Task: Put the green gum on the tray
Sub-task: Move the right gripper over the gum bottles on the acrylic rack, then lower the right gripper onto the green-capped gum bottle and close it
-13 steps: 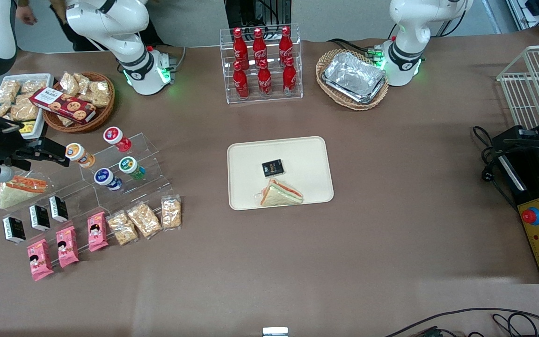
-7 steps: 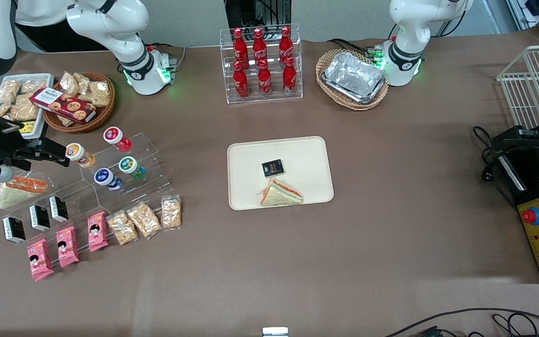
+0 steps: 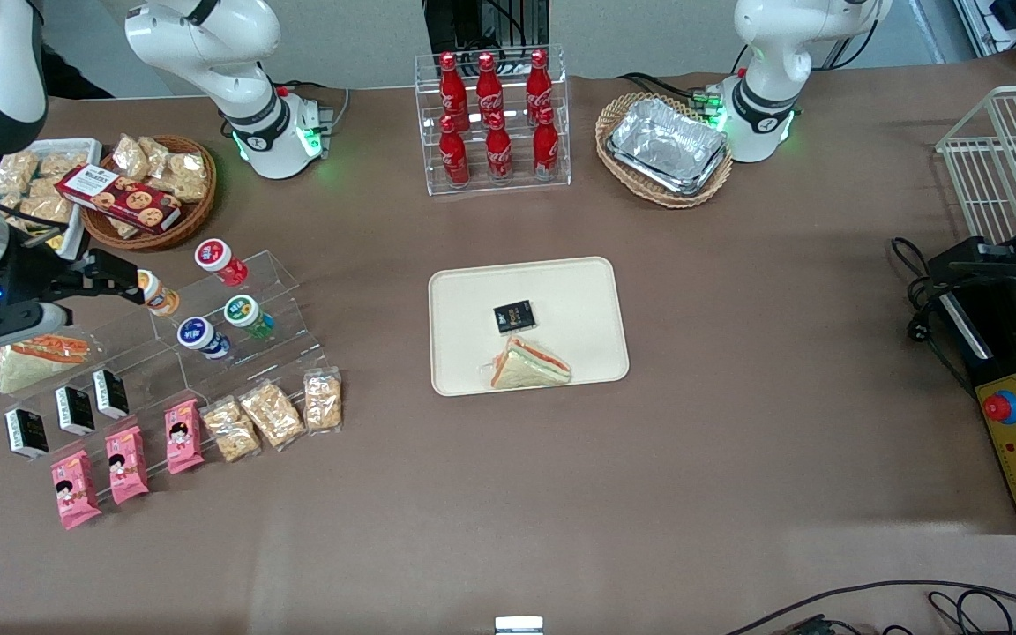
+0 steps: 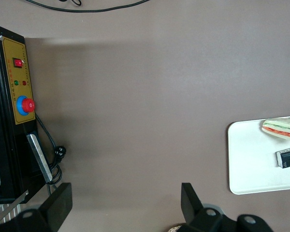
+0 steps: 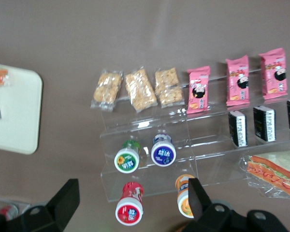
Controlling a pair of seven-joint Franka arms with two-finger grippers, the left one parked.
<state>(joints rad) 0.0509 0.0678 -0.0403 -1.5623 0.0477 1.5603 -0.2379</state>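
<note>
Nothing of the task is judged done. The green gum [image 3: 248,315] is seen on the clear acrylic stepped stand [image 3: 226,326], beside the blue-lidded bottle [image 3: 198,337], untouched. The gripper [image 3: 115,273] hangs above the stand's end toward the working arm, near the orange-lidded bottle [image 3: 155,292]; its fingers [image 5: 67,200] are spread wide and nothing is held. Approach, grasp, carry and release are all left.

The tray [image 3: 561,282] lies mid-table, well apart from the stand; a black packet [image 3: 514,317] and a wrapped sandwich [image 3: 530,364] are already on it, with bare room left.

Surface: brown matte table cover [image 3: 737,423]. Cola bottles in a rack [image 3: 492,119] and foil trays in a wicker basket [image 3: 665,148] are noted farther from the camera.
</note>
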